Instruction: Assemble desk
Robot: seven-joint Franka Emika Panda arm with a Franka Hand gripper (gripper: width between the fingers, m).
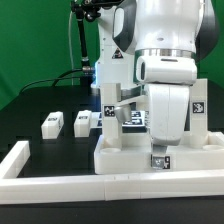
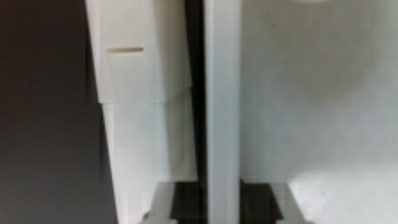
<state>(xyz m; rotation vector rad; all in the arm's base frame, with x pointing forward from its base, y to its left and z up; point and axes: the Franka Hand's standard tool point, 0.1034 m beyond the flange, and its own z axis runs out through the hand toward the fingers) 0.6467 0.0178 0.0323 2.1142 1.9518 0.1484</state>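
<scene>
Fence [image 1: 60, 178] frontmost; hand [image 1: 158, 160] closed at desk top [image 1: 125, 152] edge. Exterior alone shows two loose legs [image 1: 50, 122]; wrist view: white panels [image 2: 302, 100], dark gap.

A robotics lab test bench: a white robot arm [image 1: 165, 60] over a black table [image 1: 25, 115] before a plain green backdrop [image 1: 30, 40], with a trailing cable [image 1: 35, 84], a white fence bar [image 1: 80, 188] and small white blocks [image 1: 52, 122] bearing printed tags.
</scene>
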